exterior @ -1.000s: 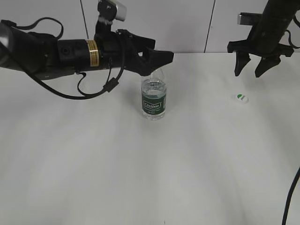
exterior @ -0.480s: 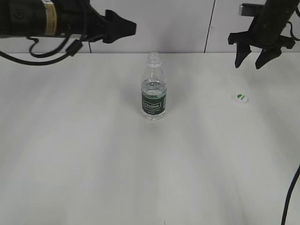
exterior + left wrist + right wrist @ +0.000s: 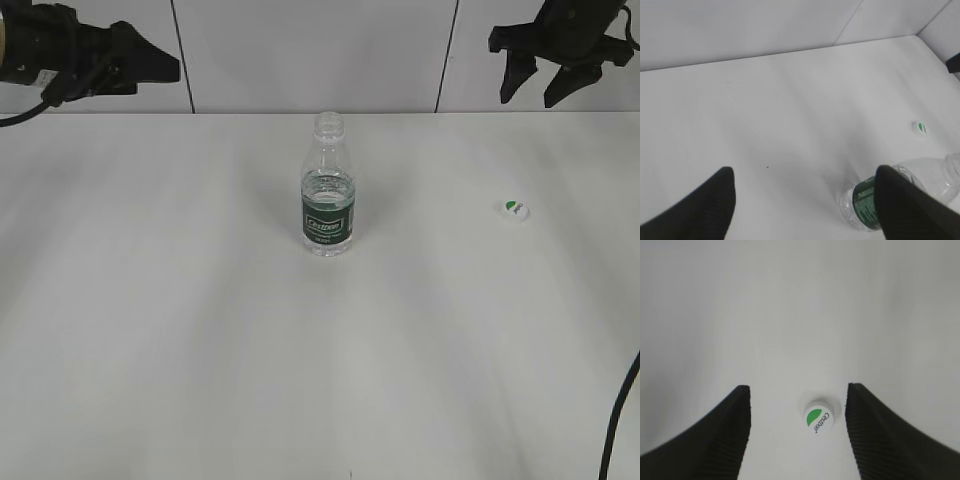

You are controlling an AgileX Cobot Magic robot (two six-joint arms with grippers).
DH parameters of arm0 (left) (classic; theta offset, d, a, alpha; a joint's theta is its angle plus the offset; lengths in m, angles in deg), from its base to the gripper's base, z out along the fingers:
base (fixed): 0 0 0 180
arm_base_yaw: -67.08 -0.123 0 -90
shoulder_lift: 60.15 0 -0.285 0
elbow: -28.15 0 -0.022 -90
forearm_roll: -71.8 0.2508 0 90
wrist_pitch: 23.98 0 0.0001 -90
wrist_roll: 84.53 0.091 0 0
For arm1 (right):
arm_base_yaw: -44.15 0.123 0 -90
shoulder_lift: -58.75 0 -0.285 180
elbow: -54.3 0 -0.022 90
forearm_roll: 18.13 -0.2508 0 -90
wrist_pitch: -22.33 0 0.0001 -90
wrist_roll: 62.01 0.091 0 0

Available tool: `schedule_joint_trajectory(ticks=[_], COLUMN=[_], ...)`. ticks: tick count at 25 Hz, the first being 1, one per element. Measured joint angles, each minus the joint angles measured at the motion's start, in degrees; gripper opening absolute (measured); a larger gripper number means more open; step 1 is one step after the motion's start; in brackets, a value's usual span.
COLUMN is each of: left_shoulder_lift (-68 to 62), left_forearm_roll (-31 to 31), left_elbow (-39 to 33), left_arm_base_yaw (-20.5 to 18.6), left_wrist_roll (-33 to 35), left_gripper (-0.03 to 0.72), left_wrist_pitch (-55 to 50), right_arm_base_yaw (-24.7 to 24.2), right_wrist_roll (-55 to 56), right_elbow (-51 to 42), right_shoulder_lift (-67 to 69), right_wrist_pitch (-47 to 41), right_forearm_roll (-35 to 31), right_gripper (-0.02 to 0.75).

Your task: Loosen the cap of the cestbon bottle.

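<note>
The cestbon bottle (image 3: 328, 205) stands upright in the middle of the white table, clear with a dark green label, its neck open with no cap on it. It also shows in the left wrist view (image 3: 905, 192), partly behind a finger. The white cap (image 3: 515, 208) with a green half-moon lies on the table to the right, also seen in the right wrist view (image 3: 818, 417) and the left wrist view (image 3: 920, 128). My left gripper (image 3: 165, 66) is open and empty, high at the far left. My right gripper (image 3: 535, 88) is open and empty, high above the cap.
The white table (image 3: 200, 330) spreads around the bottle. A pale panelled wall (image 3: 310, 50) stands behind the table's far edge. A black cable (image 3: 620, 420) hangs at the right edge.
My left gripper has pulled away from the bottle's neck, up and far to the left. My right gripper has risen higher above the cap. Bottle and cap have not moved.
</note>
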State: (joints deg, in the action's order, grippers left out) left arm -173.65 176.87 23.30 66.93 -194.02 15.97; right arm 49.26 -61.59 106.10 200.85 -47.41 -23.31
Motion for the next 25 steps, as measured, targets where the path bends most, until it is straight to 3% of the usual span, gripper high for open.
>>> schedule_joint_trajectory(ticks=[6,15,25], left_shoulder_lift=[0.0,0.0,0.0], left_forearm_roll=[0.24,0.25,0.21], left_elbow=[0.0,0.0,0.0], left_arm_base_yaw=[-3.37,-3.45,-0.89], left_wrist_roll=[-2.18,-1.65,-0.02], left_gripper=[0.524,0.524,0.524], left_wrist_pitch=[-8.99,-29.74,-31.55], right_arm_base_yaw=[0.0,1.1,6.88], right_wrist_roll=[0.08,-0.04,0.01], right_elbow=[0.0,-1.29,-20.49], right_shoulder_lift=[-0.67,-8.78,-23.76], right_wrist_pitch=[-0.05,-0.1,-0.1], right_forearm_roll=[-1.55,-1.46,4.72], right_gripper=[0.456,0.456,0.456])
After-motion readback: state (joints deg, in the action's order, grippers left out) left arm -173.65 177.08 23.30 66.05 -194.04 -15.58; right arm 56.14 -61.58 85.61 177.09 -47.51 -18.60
